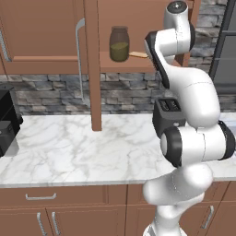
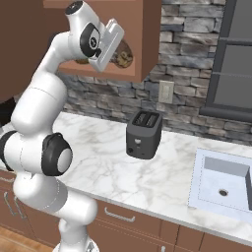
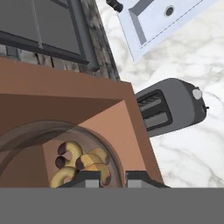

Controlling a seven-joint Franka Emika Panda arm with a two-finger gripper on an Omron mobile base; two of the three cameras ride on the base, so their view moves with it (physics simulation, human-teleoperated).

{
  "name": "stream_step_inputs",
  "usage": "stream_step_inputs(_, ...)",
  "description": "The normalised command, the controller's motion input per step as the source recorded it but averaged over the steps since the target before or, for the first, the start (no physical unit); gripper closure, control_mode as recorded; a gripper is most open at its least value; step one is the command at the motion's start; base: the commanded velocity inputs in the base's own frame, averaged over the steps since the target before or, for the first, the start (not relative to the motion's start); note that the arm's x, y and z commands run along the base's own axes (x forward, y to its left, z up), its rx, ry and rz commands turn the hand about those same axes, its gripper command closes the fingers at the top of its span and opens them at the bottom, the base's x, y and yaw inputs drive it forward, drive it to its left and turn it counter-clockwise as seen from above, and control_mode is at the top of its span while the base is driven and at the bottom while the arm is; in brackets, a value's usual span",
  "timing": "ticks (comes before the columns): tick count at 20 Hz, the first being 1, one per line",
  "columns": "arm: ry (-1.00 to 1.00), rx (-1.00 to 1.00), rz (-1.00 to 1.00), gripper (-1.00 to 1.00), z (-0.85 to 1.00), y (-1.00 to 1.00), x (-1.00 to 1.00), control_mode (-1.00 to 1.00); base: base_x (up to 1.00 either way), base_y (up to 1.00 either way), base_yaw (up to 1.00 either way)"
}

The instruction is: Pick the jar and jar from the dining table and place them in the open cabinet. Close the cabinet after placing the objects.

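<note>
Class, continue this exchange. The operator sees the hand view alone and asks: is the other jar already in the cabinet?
Observer: Yes, the taller jar stands on the cabinet shelf, left of the held shorter jar.
Operator: Is the door open?
Observer: Yes, the door juts out edge-on over the counter.
Operator: Anything further left?
Observer: A black appliance at the counter's left end.

My cabinet shelf [image 1: 138, 67] carries the green-filled jar [image 1: 119, 44], upright, with a flat tan item [image 1: 138, 55] just beside it. The brown-chunk jar [image 3: 83, 164] sits at the shelf's other end, close to the side wall. Marble counter [image 2: 113, 167] below: toaster [image 2: 143, 133] standing on it, sink [image 2: 224, 184] set in, black appliance [image 1: 8, 120] at the far left.
</note>
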Motion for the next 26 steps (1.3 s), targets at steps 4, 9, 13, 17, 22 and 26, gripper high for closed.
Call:
stream_step_inputs(4, 0.00, 0.00, 0.00, 1.00, -0.11, -0.08, 0.21, -1.00, 0.00, 0.00, 0.00)
stream_step_inputs(9, 0.01, 0.00, 0.00, 1.00, -0.14, -0.02, 0.23, -1.00, 0.00, 0.00, 0.00)
stream_step_inputs(13, 0.02, 0.00, 0.00, 1.00, -0.15, 0.00, 0.24, -1.00, 0.00, 0.00, 0.00)
stream_step_inputs(17, 0.02, 0.00, 0.00, 1.00, -0.14, 0.00, 0.24, -1.00, 0.00, 0.00, 0.00)
stream_step_inputs(22, 0.00, 0.00, 0.00, -1.00, -0.09, 0.00, 0.15, -1.00, 0.00, 0.00, 0.00)
stream_step_inputs(26, -0.01, 0.00, 0.00, -1.00, -0.01, -0.05, 0.03, -1.00, 0.00, 0.00, 0.00)
